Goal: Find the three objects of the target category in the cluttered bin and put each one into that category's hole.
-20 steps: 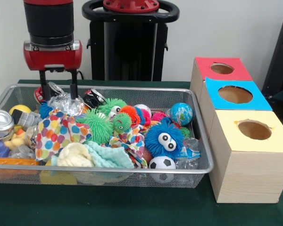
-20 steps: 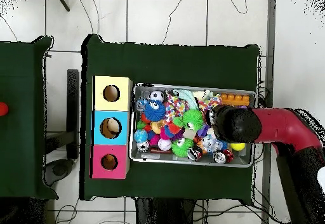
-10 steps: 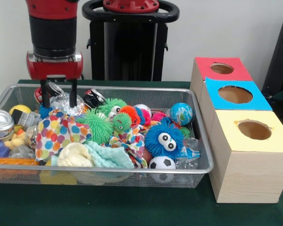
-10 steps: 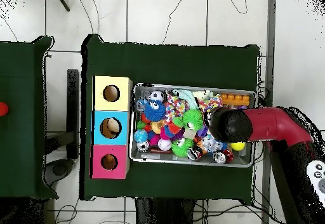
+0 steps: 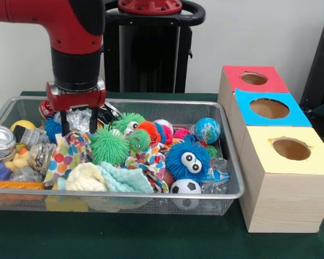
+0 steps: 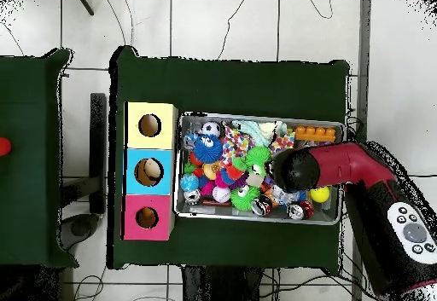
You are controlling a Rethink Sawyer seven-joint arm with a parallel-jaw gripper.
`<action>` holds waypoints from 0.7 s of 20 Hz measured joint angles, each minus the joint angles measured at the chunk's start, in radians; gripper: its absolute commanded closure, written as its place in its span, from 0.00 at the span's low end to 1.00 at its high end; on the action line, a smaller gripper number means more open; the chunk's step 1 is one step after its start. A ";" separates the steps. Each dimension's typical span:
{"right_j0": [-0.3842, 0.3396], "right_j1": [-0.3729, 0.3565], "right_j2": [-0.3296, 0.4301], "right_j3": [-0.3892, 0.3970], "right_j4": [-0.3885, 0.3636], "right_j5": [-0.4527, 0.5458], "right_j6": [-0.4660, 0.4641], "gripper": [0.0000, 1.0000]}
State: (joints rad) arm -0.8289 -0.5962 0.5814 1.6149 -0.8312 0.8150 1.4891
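Polka-dot cloth sits between the gripper's wide-open fingers, at ten o'clock in the cluttered bin. Searching continues; a silver-ended can lies at nine o'clock. Next, probably, regrasp toward it.

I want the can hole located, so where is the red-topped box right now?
In the front view, the red-topped pale wooden box stands at the right, farthest back, directly behind the blue-topped box and beside the silver wire-mesh bin.

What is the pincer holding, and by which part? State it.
Cannot be told: the pincer is sunk in the bin's clutter around polka-dot cloth; no firm hold shows.
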 measured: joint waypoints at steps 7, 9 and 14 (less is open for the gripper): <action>0.002 0.008 0.000 -0.013 -0.048 0.032 -0.066 0.00; 0.001 0.006 0.000 -0.018 -0.054 0.049 -0.088 0.00; -0.001 -0.018 0.000 -0.030 -0.058 0.102 -0.163 0.00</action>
State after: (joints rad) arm -0.8296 -0.6143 0.5814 1.5847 -0.8888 0.9173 1.3257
